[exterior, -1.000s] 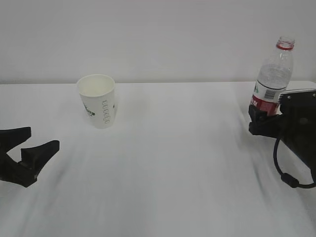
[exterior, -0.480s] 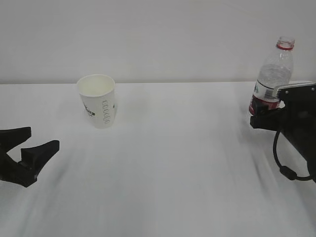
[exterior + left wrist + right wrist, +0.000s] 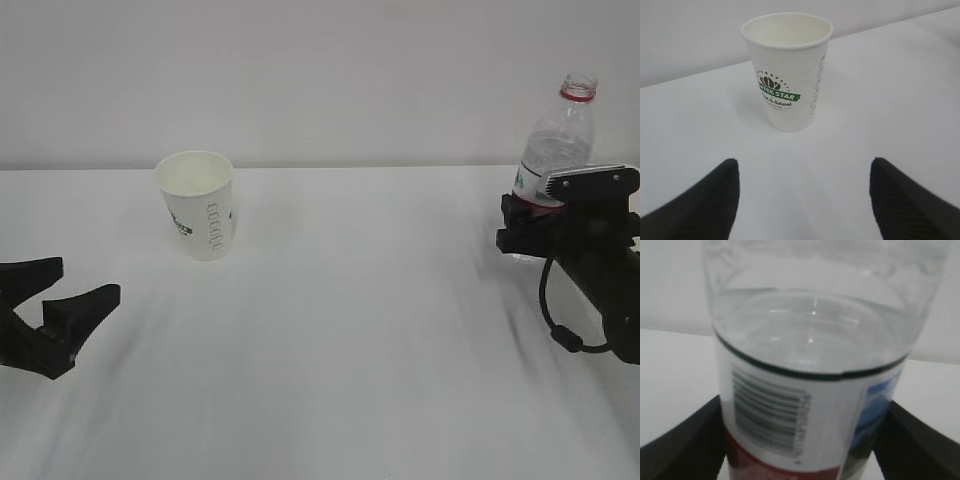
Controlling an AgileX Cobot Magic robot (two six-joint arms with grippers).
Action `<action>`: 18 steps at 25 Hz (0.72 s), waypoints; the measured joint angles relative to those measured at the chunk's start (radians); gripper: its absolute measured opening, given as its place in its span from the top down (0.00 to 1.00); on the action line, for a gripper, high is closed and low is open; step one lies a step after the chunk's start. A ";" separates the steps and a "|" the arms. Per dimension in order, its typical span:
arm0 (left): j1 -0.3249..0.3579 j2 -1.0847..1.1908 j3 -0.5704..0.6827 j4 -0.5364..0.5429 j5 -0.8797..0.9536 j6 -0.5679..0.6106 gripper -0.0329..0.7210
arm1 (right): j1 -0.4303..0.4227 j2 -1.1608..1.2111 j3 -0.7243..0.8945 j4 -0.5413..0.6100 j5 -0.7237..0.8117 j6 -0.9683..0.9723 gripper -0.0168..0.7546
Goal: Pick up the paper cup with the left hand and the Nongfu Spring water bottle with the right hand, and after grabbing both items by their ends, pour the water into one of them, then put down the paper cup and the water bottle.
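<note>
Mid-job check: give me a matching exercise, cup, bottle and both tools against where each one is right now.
Things:
1. paper cup
2. Nongfu Spring water bottle
3. left tool
4. right tool

States:
A. open, low at the table's left edge, apart from everything
B. upright, uncapped, far right
C. around the bottle's lower part
D. upright, untouched, left of centre

Pairs: 1-D, 2-B, 3-A, 4-C

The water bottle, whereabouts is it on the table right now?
In the exterior view the water bottle stands upright at the far right of the white table, between the open fingers of the right gripper, well apart from the paper cup.
</note>
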 joint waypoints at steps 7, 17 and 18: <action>0.000 0.000 0.000 0.000 0.000 0.000 0.17 | 0.000 0.030 -0.045 0.000 0.000 -0.002 0.15; 0.000 0.000 0.000 0.000 0.000 0.000 0.17 | 0.000 0.031 -0.052 0.002 0.000 -0.002 0.30; 0.000 0.000 0.000 0.000 0.000 0.000 0.17 | 0.000 0.031 -0.052 0.002 0.000 -0.002 0.31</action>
